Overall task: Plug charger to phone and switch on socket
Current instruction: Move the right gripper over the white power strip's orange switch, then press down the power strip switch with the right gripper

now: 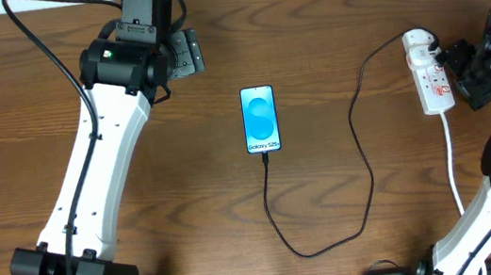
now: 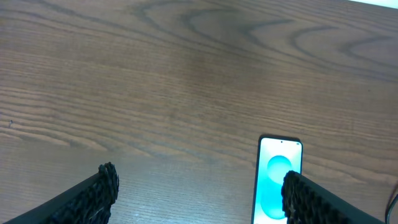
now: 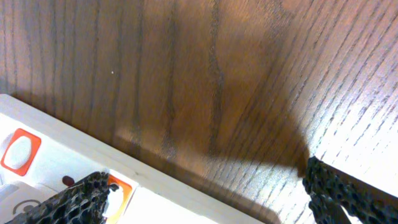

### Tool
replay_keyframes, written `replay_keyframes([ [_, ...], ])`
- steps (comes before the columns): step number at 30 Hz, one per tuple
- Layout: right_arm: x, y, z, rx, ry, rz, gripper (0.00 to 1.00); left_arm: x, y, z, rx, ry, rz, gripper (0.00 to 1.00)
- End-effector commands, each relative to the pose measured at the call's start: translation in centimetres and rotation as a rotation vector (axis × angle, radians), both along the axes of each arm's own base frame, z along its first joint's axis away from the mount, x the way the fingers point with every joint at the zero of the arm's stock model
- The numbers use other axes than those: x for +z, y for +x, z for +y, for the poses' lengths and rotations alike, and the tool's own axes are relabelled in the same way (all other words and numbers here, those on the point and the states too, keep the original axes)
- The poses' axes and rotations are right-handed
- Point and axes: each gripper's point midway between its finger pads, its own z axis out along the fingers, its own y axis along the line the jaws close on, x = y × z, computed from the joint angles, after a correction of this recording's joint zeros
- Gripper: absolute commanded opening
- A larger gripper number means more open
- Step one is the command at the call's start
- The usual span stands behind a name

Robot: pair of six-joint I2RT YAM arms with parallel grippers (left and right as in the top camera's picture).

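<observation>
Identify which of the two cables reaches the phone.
The thin black cable: it loops up to the bottom edge of the phone. The thicker white cord only runs down from the power strip.

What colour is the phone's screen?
The phone has a bright blue and white screen; the overhead view shows it best.

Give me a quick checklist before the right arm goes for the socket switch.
1. Charger tip meets the phone at its bottom edge: ok; full seating cannot tell.
2. Charger's other end reaches the socket: ok.
3. Right gripper open, at the socket: ok.
4. Left gripper open, apart from the phone: ok.
5. Red switch on or off: cannot tell.
</observation>
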Motion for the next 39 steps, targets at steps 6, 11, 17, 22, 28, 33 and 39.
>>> replay_keyframes([
  [6, -2.9, -1.3, 3.4, 0.076, 0.129, 0.077, 0.99, -0.5, 0.1, 0.4, 0.004, 0.023, 0.011, 0.85],
  [11, -2.9, -1.2, 4.0, 0.093, 0.157, 0.070, 0.99, -0.5, 0.1, 0.4, 0.004, 0.023, 0.011, 0.85],
  [17, -2.8, -1.2, 4.8, 0.102, 0.201, 0.060, 0.99, -0.5, 0.1, 0.4, 0.004, 0.023, 0.011, 0.86],
  [22, -2.7, -1.2, 5.0, 0.107, 0.206, 0.061, 0.99, -0.5, 0.1, 0.4, 0.004, 0.023, 0.011, 0.85],
  [28, -1.4, -1.9, 5.0, 0.096, 0.205, 0.074, 0.98, -0.5, 0.1, 0.4, 0.004, 0.023, 0.011, 0.86],
  [33, 2.6, -3.2, 3.9, 0.070, 0.127, 0.073, 0.99, -0.5, 0.1, 0.4, 0.004, 0.023, 0.011, 0.86],
  [39, 9.3, -6.9, 4.4, 0.055, 0.062, 0.083, 0.99, -0.5, 0.1, 0.4, 0.004, 0.023, 0.011, 0.85],
])
